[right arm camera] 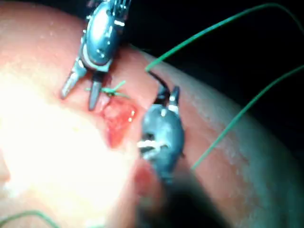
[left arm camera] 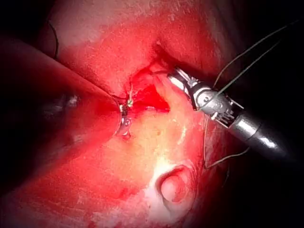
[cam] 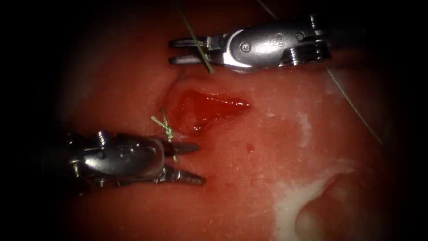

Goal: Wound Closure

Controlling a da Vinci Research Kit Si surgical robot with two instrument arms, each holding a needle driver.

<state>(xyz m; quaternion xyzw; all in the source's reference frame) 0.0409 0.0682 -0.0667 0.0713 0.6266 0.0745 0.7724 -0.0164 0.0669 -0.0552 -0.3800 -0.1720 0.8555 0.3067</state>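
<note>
The cut [cam: 209,109] lies open in the middle of the tissue [cam: 267,156], pooled with red fluid. At its left end sits a green knot [cam: 167,130] with two short cut ends. My left tool [cam: 199,163] is just below and left of the cut, jaws open and holding nothing, its upper jaw beside the knot. My right tool [cam: 171,51] lies above the cut with its jaws open. A green thread [cam: 199,47] crosses them near their base and ends just below at its needle. In the right wrist view the left tool [right arm camera: 81,94] stands open by the knot [right arm camera: 112,90].
A pale thread strand [cam: 352,105] runs down the tissue on the right. A white fatty patch with a rounded bump [cam: 307,205] lies at the lower right. Green thread loops [right arm camera: 228,21] hang in the air behind the right tool.
</note>
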